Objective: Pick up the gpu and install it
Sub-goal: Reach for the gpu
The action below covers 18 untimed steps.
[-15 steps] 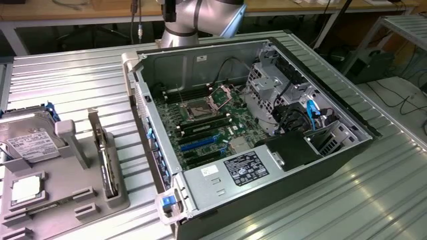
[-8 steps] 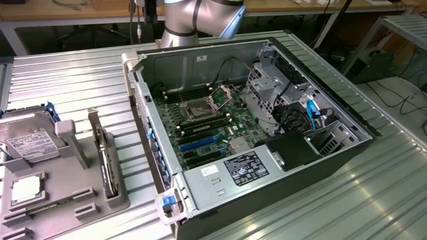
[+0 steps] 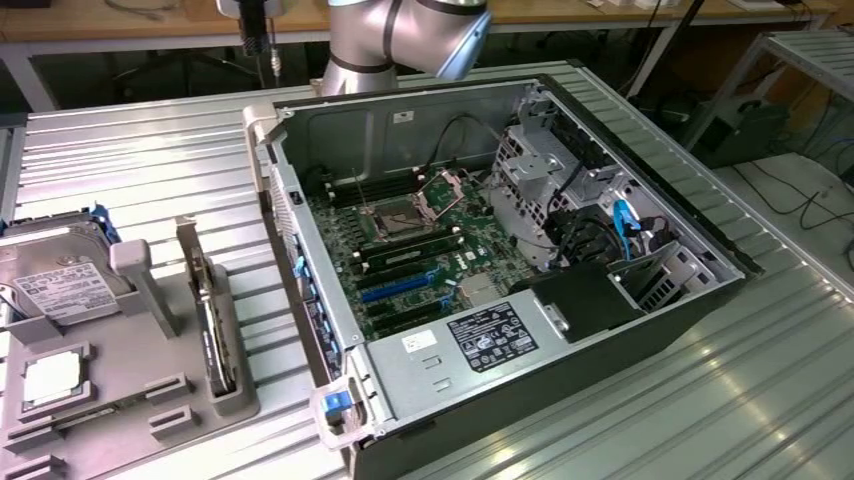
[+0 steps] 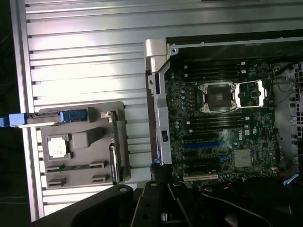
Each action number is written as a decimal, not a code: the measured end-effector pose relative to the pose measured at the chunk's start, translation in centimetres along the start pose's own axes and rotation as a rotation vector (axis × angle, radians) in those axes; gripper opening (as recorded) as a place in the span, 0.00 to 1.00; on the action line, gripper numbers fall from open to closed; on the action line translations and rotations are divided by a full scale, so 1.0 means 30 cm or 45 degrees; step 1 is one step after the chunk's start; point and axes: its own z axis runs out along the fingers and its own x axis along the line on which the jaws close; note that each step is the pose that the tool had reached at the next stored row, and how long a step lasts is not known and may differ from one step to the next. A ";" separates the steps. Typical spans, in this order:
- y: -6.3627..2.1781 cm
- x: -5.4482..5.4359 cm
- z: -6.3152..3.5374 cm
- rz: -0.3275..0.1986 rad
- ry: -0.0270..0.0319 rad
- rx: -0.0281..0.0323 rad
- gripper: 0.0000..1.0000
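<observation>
Gripper (image 4: 161, 204) clenched; gpu (image 3: 214, 320) on edge in gray tray (image 3: 134, 400), exterior view's lower left, beside open computer case (image 3: 387, 130).

Arm (image 3: 400, 40) raised high; hand (image 4: 161, 189) closed, facing straight down.

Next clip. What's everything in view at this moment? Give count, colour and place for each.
table: one, silver slatted metal, under everything
computer case: one, black and silver, side open, middle of the table
circuit board: one, green, inside the case
tray: one, grey, on the table at the exterior view's left of the case
hard drive: one, silver with white label, on the tray
processor chip: one, silver, square, on the tray
graphics card: one, dark with silver bracket, on edge in the tray, on the side nearest the case
arm: one, silver, behind the case
tool: one, black, shut, above the table
</observation>
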 end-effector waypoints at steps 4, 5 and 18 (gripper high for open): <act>-0.016 0.073 -0.003 0.000 0.0001 0.0000 0.11; -0.019 0.086 -0.003 0.000 0.0000 0.0000 0.11; -0.058 0.255 -0.009 0.000 0.0001 0.0001 0.11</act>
